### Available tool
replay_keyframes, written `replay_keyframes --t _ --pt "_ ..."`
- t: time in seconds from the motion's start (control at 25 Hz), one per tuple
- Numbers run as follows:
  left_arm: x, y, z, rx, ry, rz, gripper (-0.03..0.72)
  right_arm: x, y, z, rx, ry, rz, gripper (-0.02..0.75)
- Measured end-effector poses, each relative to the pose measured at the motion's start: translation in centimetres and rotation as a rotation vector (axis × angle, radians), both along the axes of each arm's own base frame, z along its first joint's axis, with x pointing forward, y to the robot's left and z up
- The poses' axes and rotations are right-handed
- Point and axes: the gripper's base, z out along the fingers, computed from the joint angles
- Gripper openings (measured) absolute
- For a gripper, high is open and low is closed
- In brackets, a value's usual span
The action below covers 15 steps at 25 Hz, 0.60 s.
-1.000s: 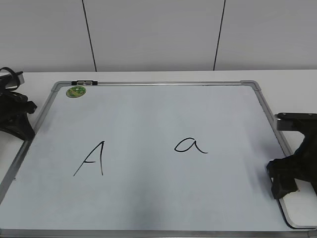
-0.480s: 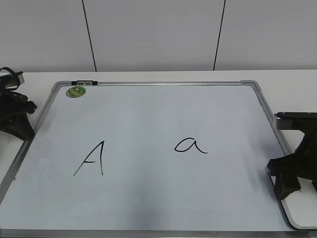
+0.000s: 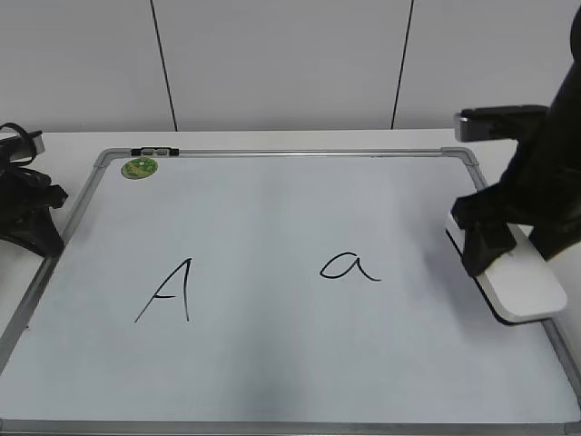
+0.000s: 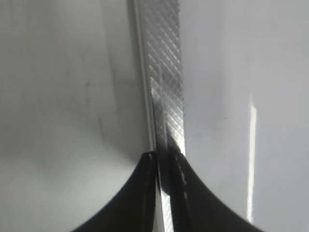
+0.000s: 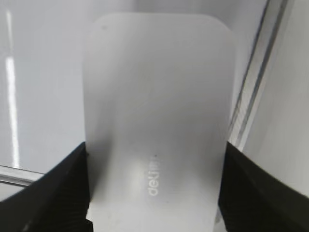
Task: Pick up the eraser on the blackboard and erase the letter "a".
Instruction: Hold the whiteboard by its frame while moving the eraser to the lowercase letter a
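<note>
White plastic eraser point(image 5: 157, 125) sits pinched in the right gripper point(image 3: 490, 241), the letter "a" point(image 3: 349, 266) to its left.

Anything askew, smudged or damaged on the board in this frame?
Nothing stands out. The board lies flat, both letters crisp: "A" and "a" unsmudged. The right hand grips the eraser near the board's right edge; the left hand is parked at the left frame.
</note>
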Motion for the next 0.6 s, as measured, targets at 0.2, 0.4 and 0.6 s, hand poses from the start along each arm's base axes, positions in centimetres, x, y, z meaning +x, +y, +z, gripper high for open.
replay_keyframes --t 0.2,0.4,0.6 --pt "0.0 0.0 0.0 0.0 0.0 0.0 0.035 2.1 2.2 2.6 0.026 -0.08 0.052 0.527" --pt "0.0 0.0 0.0 0.0 0.0 0.0 0.035 5.0 3.6 0.8 0.028 -0.034 0.087 0.527" --pt "0.0 0.0 0.0 -0.001 0.002 -0.001 0.035 7.6 4.9 -1.6 0.024 0.008 0.12 0.527"
